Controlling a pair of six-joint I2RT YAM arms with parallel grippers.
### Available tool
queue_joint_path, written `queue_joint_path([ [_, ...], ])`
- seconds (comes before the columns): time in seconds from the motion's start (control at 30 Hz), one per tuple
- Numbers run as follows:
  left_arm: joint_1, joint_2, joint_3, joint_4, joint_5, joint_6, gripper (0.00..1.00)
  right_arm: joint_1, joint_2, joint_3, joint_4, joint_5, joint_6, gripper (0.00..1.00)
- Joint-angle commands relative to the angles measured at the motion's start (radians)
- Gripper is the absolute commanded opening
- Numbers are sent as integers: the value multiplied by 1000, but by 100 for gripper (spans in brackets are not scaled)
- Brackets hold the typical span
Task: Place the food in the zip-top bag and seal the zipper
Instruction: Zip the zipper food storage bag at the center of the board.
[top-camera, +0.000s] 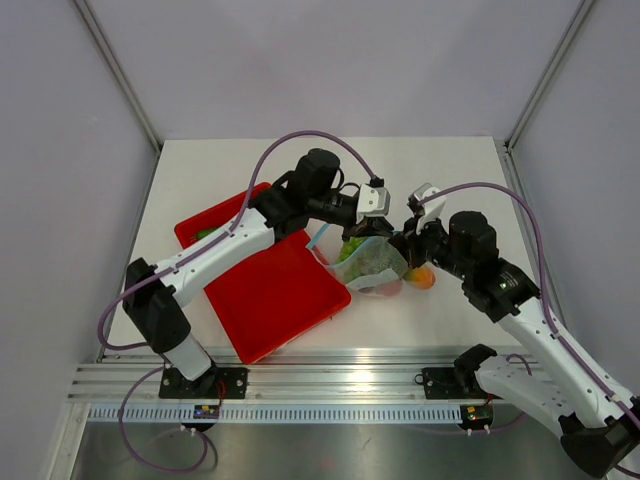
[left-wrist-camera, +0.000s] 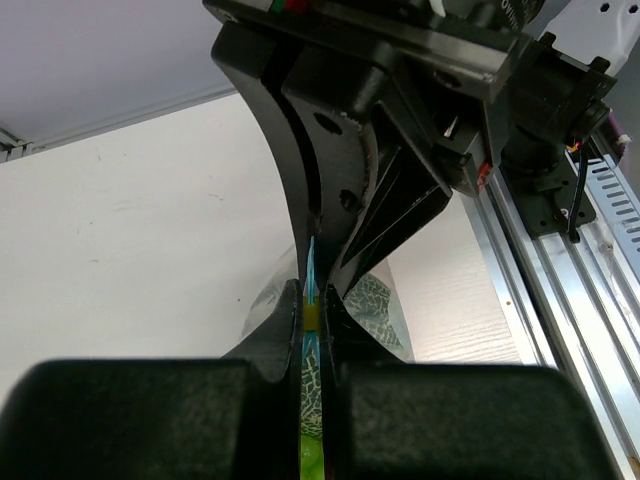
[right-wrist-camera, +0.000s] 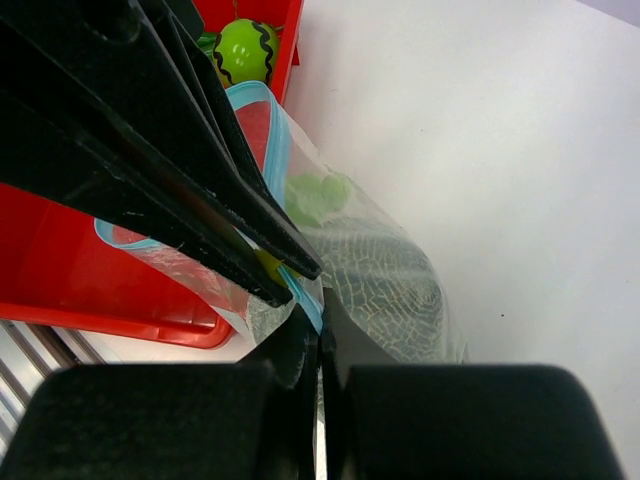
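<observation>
Left wrist: left pincer (left-wrist-camera: 313, 345) and right pincer (right-wrist-camera: 320, 345) both clamp the zipper (left-wrist-camera: 311, 268)

Bright even light; blurred foregrounds

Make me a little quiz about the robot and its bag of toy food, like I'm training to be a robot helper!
1. True or false: the left gripper is wide open and holds nothing.
2. Pick one: what colour is the zipper? A red, B light blue, C yellow.
3. Fill the gap: the netted melon sits inside the ___.

Key
1. False: it is shut on the zipper.
2. B.
3. zip-top bag.
</observation>
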Motion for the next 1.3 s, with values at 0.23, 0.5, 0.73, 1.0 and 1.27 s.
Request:
queue_joint_path([
  [0.23, 40, 36, -28, -34, -27, -17, 0, -21, -82, 0, 141, 115, 23, 0],
  [0.5, 57, 58, -25, -66, -47, -8, 0, -27, -81, -3, 130, 332, 39, 0],
  [0.73, 76, 50, -46, -89, -111, 1, 0, -45, -73, -3, 137, 454, 74, 0],
  [1.0, 141, 12, -113, -71, -128, -31, 0, -62, -76, -3, 140, 580, 98, 0],
  [1.27, 206, -83, -239, -26, -148, -78, 0, -80, -81, -10, 135, 683, 143, 0],
])
